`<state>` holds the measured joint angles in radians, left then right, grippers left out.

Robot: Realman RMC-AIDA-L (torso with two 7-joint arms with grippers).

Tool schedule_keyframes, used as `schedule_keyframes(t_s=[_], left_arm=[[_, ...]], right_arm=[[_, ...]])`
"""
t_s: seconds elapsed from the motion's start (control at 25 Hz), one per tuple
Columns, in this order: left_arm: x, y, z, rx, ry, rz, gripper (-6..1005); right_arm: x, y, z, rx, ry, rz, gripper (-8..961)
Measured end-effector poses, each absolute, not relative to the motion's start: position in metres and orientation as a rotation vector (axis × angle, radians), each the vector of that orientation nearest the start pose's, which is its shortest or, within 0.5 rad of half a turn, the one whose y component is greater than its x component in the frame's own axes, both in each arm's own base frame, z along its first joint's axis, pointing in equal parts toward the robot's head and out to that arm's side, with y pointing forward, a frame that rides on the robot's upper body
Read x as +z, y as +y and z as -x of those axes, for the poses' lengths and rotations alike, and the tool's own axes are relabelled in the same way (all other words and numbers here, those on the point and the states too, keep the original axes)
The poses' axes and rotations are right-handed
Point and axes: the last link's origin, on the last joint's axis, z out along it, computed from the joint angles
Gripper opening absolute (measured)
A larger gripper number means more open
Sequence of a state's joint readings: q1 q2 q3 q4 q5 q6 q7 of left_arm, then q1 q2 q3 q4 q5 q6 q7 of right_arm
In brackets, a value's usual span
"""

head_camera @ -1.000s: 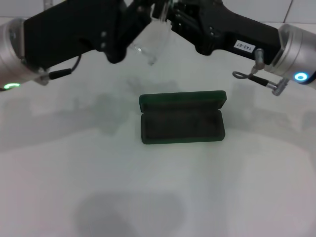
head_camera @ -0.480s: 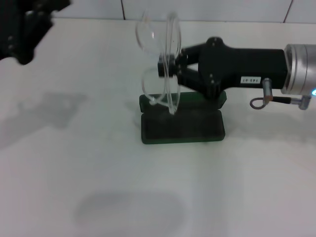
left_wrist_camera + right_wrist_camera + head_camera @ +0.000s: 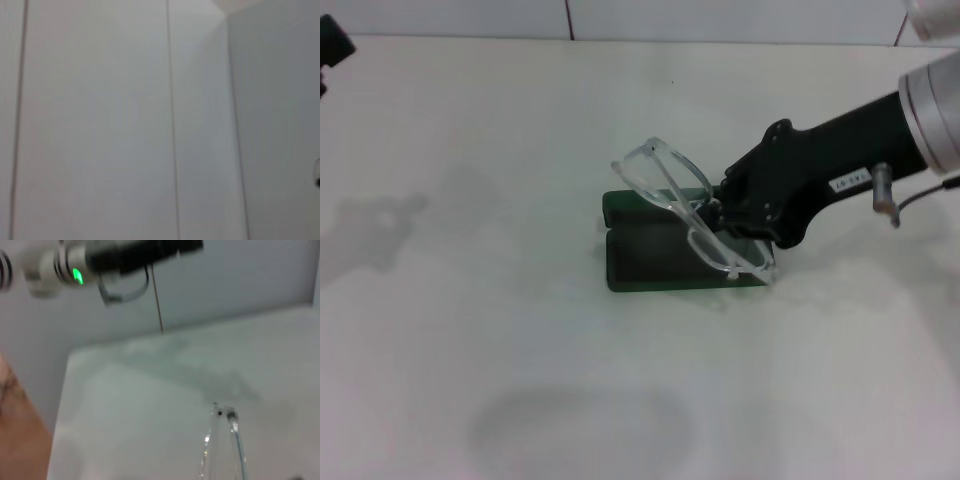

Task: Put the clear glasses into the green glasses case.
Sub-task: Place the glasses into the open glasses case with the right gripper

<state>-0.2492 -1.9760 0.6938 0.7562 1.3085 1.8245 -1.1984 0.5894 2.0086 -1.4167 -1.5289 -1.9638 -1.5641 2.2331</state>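
The green glasses case lies open at the table's middle, its lid standing up at the far side. My right gripper comes in from the right, well above the case's right half, and is shut on the clear glasses. They hang tilted, one lens raised over the lid and the other down over the case's front right corner. In the right wrist view the thin clear arms of the glasses stick out over the white table. Only a black tip of my left gripper shows at the far left edge.
The white table spreads around the case, with a tiled wall behind it. The right wrist view shows my left arm, with its green light, raised well away from the case. The left wrist view shows only wall.
The right gripper has come down and tilted the glasses from upright to slanting over the case. The left arm has pulled back almost out of the head view.
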Motion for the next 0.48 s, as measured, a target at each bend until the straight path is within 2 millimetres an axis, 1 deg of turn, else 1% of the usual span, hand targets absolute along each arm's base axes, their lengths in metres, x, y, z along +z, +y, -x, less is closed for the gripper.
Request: schedule_keyframes(t_s=[0.12, 0.28, 0.36, 0.4, 0.44, 0.48], left_arm=[[0.127, 0.271, 0.286, -1.206, -0.241, 2.207, 23], [0.127, 0.271, 0.290, -1.196, -0.310, 2.231, 23], [0.126, 0.273, 0.292, -1.187, -0.362, 2.231, 23], [0.126, 0.274, 0.293, -1.184, -0.369, 2.231, 23], [0.126, 0.275, 0.294, -1.175, -0.383, 2.231, 23], [0.125, 0.275, 0.295, -1.165, -0.391, 2.234, 23]], right_arm=[[0.019, 0.329, -0.067, -0.009, 0.263, 3.050, 95], [0.011, 0.331, -0.055, -0.259, 0.224, 3.025, 95], [0.002, 0.330, -0.049, -0.407, 0.180, 2.991, 96], [-0.006, 0.330, -0.050, -0.502, 0.146, 2.951, 96], [-0.011, 0.330, -0.052, -0.548, 0.121, 2.930, 96], [-0.022, 0.330, -0.059, -0.629, 0.071, 2.883, 96]])
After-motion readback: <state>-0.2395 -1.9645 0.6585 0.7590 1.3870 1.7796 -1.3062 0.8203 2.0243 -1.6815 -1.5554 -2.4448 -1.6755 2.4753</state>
